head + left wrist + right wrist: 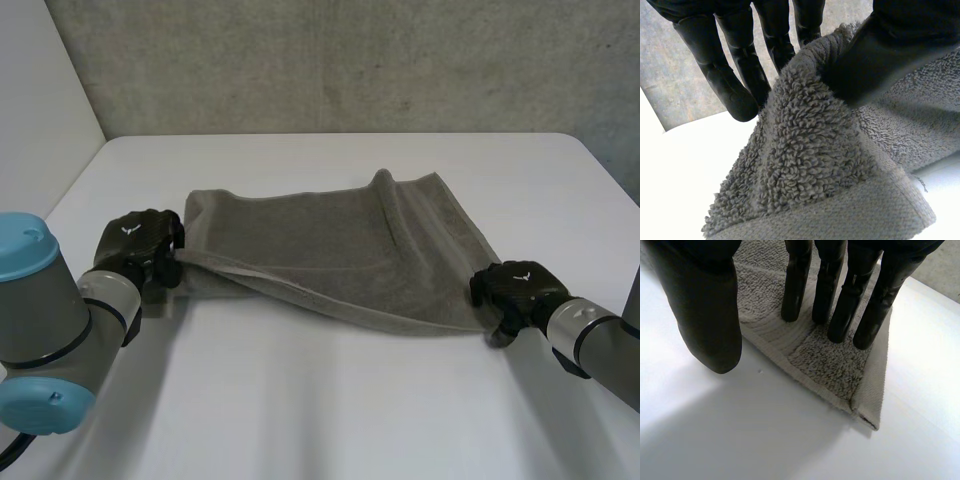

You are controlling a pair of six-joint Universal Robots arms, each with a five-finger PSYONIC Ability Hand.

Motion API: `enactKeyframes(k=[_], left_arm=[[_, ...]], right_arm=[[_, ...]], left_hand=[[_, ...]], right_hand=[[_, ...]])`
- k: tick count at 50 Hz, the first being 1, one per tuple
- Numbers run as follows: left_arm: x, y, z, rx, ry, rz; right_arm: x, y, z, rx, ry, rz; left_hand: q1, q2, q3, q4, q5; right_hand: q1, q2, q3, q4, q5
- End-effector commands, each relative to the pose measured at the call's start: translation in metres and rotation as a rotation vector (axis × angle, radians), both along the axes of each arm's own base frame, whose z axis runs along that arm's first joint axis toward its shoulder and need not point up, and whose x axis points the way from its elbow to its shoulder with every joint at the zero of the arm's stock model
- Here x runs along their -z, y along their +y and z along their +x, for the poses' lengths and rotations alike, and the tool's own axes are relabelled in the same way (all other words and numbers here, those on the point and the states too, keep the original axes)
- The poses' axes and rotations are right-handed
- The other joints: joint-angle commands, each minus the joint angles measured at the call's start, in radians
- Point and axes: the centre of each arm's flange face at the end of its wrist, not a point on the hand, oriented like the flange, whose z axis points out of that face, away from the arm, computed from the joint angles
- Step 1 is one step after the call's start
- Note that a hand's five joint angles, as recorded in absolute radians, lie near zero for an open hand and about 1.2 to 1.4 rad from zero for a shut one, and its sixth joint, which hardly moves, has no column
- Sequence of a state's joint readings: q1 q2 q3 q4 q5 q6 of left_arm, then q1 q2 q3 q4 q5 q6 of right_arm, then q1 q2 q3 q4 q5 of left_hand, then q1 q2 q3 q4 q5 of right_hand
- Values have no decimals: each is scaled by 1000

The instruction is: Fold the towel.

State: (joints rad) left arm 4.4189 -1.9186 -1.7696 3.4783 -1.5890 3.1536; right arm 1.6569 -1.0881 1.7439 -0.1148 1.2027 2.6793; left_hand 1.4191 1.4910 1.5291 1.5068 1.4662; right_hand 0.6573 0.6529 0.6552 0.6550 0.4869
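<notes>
We show a grey towel point(340, 260) spread on a white table point(300, 410), stretched between the two hands.

The left hand point(140, 245) grips the towel corner nearest it. Its thumb point(880, 55) presses into the cloth from one side, with the fingers point(735, 85) on the other. The edge beside this hand is raised off the table, and the layer under it sags. We judge that the corner is held this way so that it can be carried across as the moving edge of a fold.

The right hand point(515, 290) is at the opposite near corner and is not gripping. Its straight fingertips point(840, 330) rest on top of the cloth, just short of the corner tip, while its thumb point(710, 315) hangs over bare table beside the edge. We read this either as a hold-down or as the approach to a pinch not yet made.

The towel is terry cloth with a thick, looped pile that looks soft and limp. A flat woven hem point(875, 375) borders it and meets in a square corner just beyond the right fingertips. A ridge of bunched cloth runs from the far edge down towards the right hand. The table is smooth and matte, so we expect the cloth to slide on it easily.
</notes>
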Motion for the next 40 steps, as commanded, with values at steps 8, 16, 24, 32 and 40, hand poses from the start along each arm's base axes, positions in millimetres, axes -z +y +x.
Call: enactKeyframes(k=[8,16,24,32,40], left_arm=[[0,-2,4,-13,-1,2],[0,-2,4,-15,1,2],[0,-3,6,-20,2,4],[0,-5,9,-36,27,14],[0,-1,11,-41,26,39]], right_arm=[[-4,-13,1,7,-15,-74],[-1,-16,3,3,-18,-85],[6,-15,5,-4,-10,-63],[3,-15,3,6,-18,-57],[-33,-23,-11,77,-75,-121]], left_hand=[[-23,-95,-133,-111,-244],[-23,-95,-133,-111,-244],[-23,-95,-133,-111,-244],[-23,-95,-133,-111,-244],[-23,-95,-133,-111,-244]], right_hand=[[118,122,120,120,113],[141,145,143,143,137],[150,154,152,152,146],[739,743,741,741,735],[739,743,741,741,735]])
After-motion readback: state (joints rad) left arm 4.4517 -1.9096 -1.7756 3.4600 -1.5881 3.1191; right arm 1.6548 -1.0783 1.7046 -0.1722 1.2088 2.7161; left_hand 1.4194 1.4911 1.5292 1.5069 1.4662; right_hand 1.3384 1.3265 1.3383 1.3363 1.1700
